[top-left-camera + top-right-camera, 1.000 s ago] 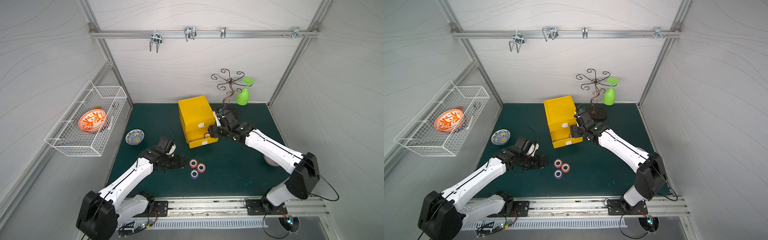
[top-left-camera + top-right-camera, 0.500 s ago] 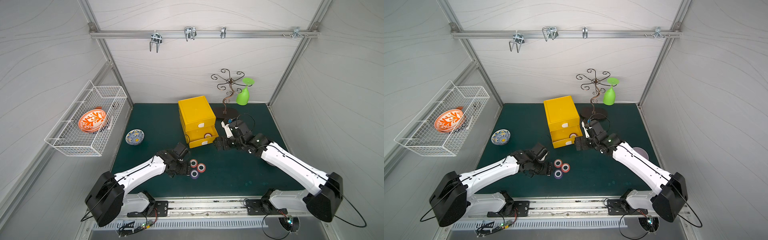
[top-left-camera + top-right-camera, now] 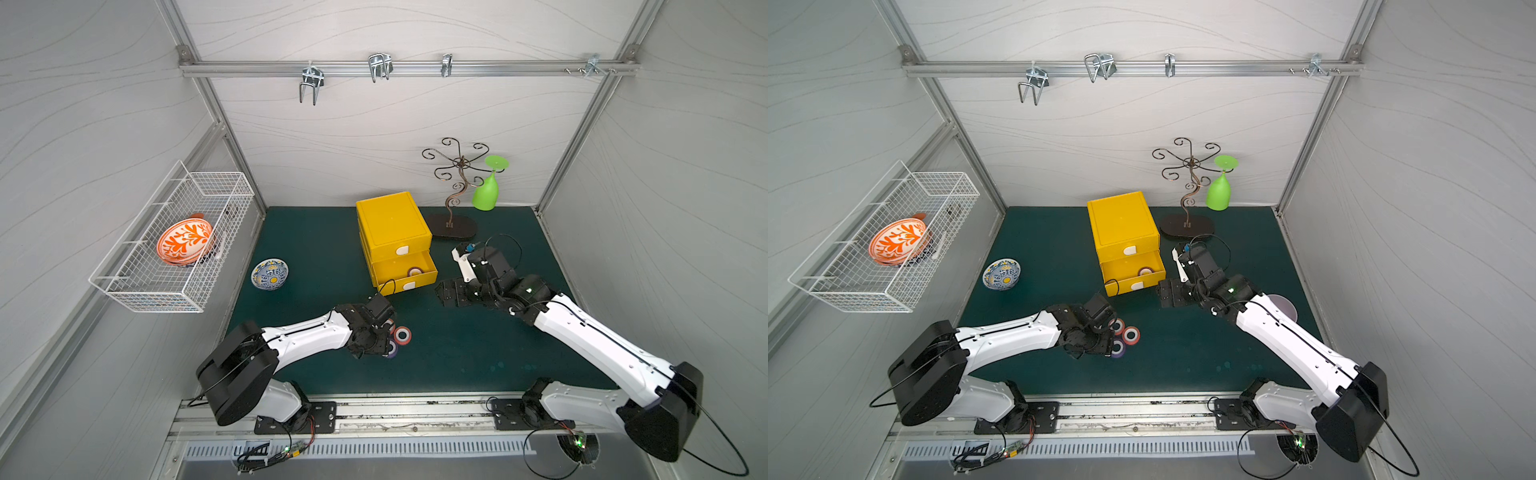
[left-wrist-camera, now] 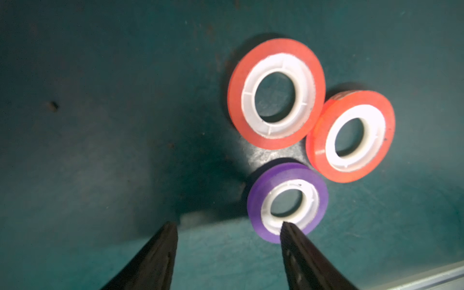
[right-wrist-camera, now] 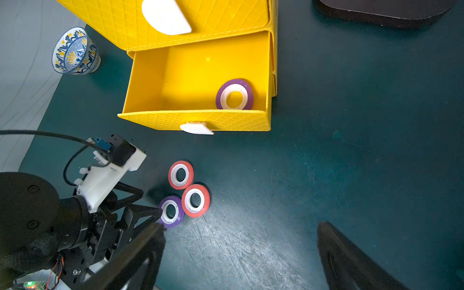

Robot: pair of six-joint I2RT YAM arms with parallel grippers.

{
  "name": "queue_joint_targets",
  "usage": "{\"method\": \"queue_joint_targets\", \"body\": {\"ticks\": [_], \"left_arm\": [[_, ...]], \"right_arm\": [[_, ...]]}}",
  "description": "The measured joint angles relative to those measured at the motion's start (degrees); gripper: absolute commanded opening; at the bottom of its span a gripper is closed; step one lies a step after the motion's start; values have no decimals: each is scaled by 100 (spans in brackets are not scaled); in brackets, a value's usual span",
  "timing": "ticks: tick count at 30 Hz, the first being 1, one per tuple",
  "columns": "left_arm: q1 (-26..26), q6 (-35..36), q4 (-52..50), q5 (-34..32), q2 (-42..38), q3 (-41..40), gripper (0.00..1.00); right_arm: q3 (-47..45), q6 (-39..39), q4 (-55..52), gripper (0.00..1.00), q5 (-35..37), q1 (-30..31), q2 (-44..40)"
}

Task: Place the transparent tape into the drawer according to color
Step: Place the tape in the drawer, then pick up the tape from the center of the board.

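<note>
Left hand (image 4: pixel 229 225) part-open, one fingertip (image 4: pixel 288 232) over the purple roll (image 4: pixel 258 195). Right hand (image 5: pixel 241 226) wide, empty, near the open yellow drawer (image 5: pixel 150 82).

Red roll (image 4: pixel 235 100), second red roll (image 4: pixel 315 148), purple roll (image 4: pixel 253 203) flat on mat (image 4: pixel 100 125), clustered; other purple roll (image 5: pixel 234 82) in open drawer (image 5: pixel 155 120)

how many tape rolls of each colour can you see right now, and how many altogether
red: 2, first red tape roll and second red tape roll, both on the mat
purple: 2, loose purple tape roll on the mat, stowed purple tape roll in the open drawer
total: 4 in view
</note>
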Motion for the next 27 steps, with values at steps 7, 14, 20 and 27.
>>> {"method": "queue_joint_targets", "body": {"ticks": [7,14,20,27], "left_arm": [[-31,-37,120,-9,245,81,66],[-46,-76,122,-33,387,179,52],[-122,-61,7,-98,590,365,46],[-275,-68,-79,-219,713,487,45]], "right_arm": [[-26,0,-2,99,-26,-46,-66],[-90,0,-35,99,-63,-66,-85],[-92,2,-37,99,-83,-118,-107],[-197,13,-39,99,-111,-140,-188]]}}
